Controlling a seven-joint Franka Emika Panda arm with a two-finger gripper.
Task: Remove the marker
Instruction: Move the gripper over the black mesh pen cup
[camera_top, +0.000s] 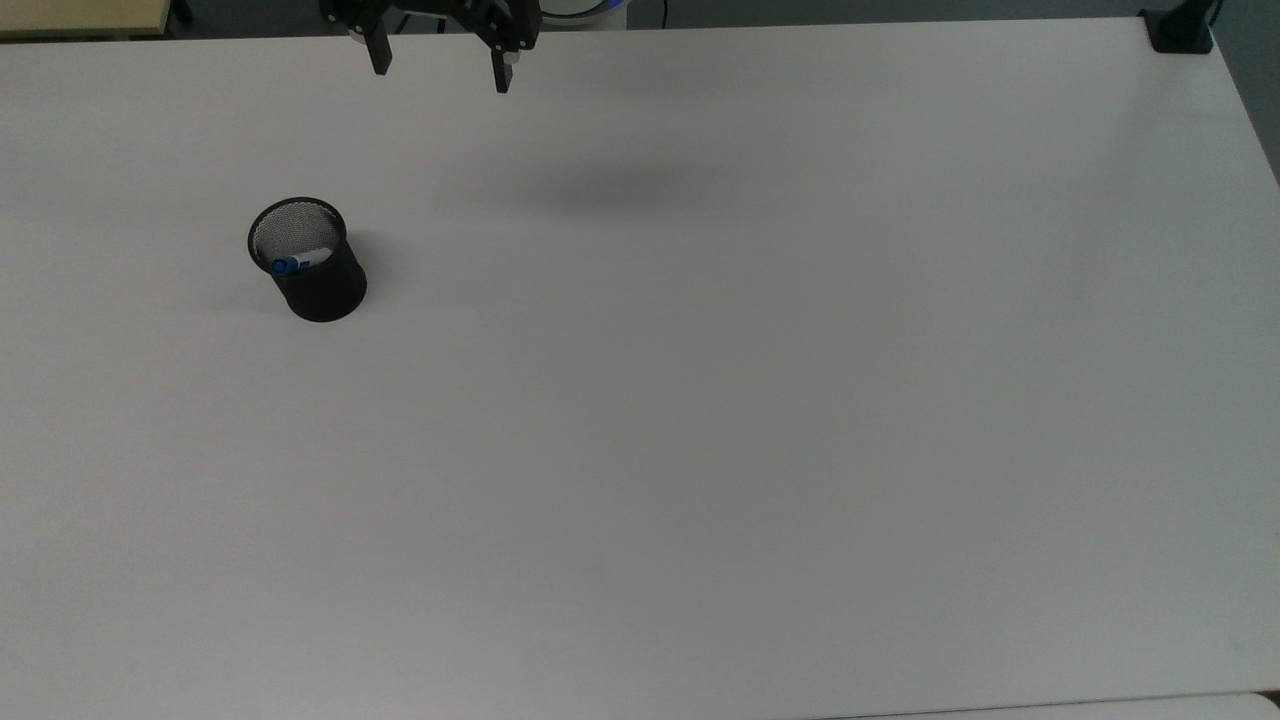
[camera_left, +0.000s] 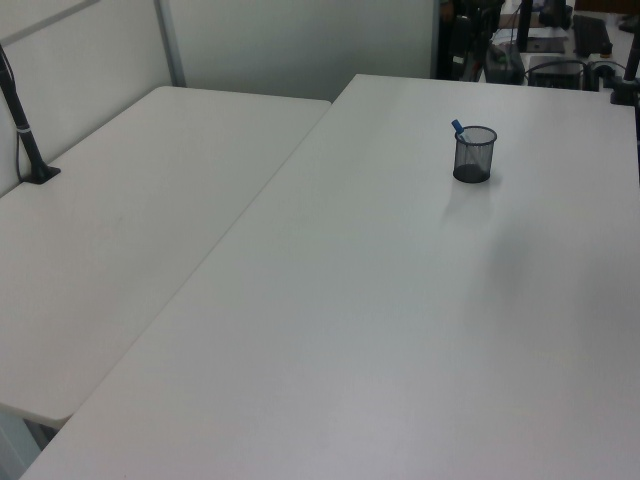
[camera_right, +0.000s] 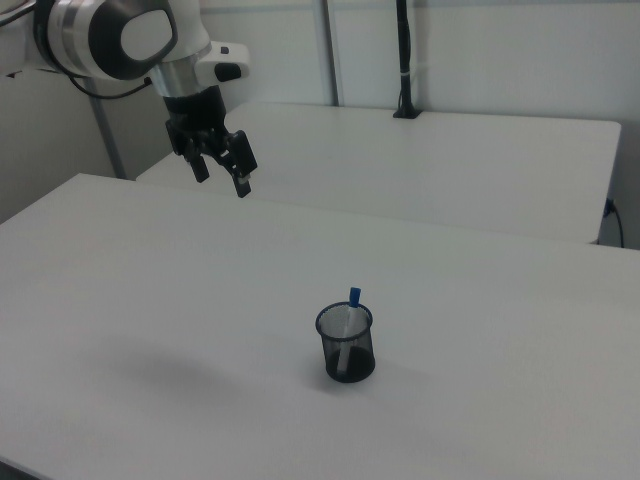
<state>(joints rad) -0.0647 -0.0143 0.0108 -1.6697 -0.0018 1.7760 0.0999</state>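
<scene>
The marker (camera_top: 297, 262) sits inside the black mesh cup (camera_top: 322, 285), leaning on the rim w/ its blue cap poking out the top. In the top view the cup is on the worktop's (camera_top: 700, 420) left side; in the right view it is near the middle, a bit toward the front.

My end effector (camera_top: 440, 62) is released, fingers spread wide, holding nothing. It hangs high in the air, well apart from the cup.

What could go wrong, I think:
- The cup looks light and it isn't held down. If I bump the rim on my way in, it may tip or slide, and the marker may roll out.
- The marker leans, so it isn't straight up. If I come down straight, one finger may push the cap away, not catch it.
- The bit that sticks out is short. A grip too low could pinch the mesh rim too, and then the cup comes up w/ the marker.
- If I pull up at a slant, the marker may drag on the rim and lift the cup.

My pose: in the right view my arm (camera_right: 120, 40) comes in from the upper left, wrist bent down, fingers pointing down and a bit toward the cup. My shadow on the worktop is far from the cup too.
</scene>
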